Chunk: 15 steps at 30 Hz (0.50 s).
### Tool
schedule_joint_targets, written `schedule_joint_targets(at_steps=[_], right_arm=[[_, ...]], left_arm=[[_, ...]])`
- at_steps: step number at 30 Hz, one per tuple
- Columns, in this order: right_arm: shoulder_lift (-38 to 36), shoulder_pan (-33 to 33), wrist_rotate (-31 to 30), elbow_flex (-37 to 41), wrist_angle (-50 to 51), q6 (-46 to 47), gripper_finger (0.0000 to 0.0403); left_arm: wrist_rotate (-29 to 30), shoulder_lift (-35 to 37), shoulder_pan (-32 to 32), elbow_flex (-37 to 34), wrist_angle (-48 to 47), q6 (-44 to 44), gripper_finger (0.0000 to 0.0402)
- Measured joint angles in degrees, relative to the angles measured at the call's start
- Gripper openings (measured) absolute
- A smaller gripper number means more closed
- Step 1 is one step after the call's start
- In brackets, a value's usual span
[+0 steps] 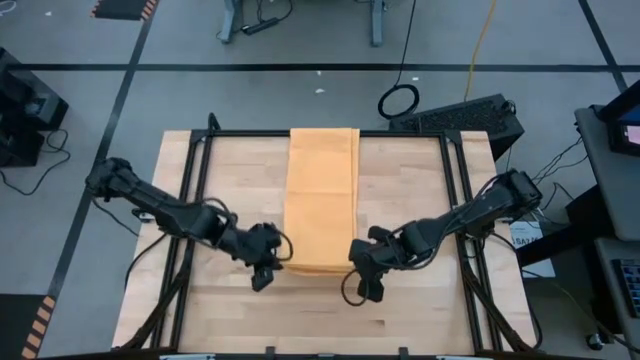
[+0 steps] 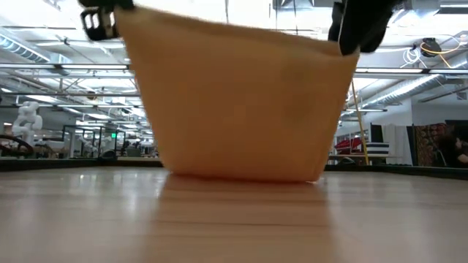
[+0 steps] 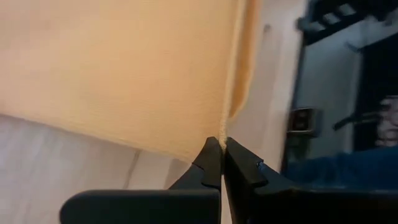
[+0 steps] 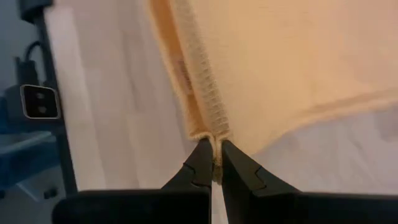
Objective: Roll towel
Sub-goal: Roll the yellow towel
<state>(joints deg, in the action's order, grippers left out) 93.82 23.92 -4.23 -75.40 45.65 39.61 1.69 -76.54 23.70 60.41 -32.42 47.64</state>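
Left gripper (image 3: 221, 144) is clenched tight on the towel's (image 1: 320, 195) near left corner, cloth pinched thin between its fingers (image 3: 208, 163). Right gripper (image 4: 214, 149) is clamped on the near right corner, biting the ribbed hem. Both corners are lifted off the table (image 1: 420, 300), so the near end hangs between the grippers, its lower fold touching the wood. The rest lies flat down the table's middle, reaching its far edge.
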Motion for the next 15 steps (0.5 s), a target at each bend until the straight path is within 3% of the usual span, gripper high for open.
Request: schedule_joint_targets(at_steps=[6, 15], right_arm=[[0.0, 1.4, -2.0, 9.2, -12.6, 0.2, 0.0004], [0.0, 1.7, 1.9, 22.5, -32.1, 3.4, 0.0004]], left_arm=[[5.1, -5.3, 4.0, -5.0, 3.9, 1.6, 0.0003], [5.4, -13.5, 7.3, -10.0, 20.1, 1.6, 0.0004]])
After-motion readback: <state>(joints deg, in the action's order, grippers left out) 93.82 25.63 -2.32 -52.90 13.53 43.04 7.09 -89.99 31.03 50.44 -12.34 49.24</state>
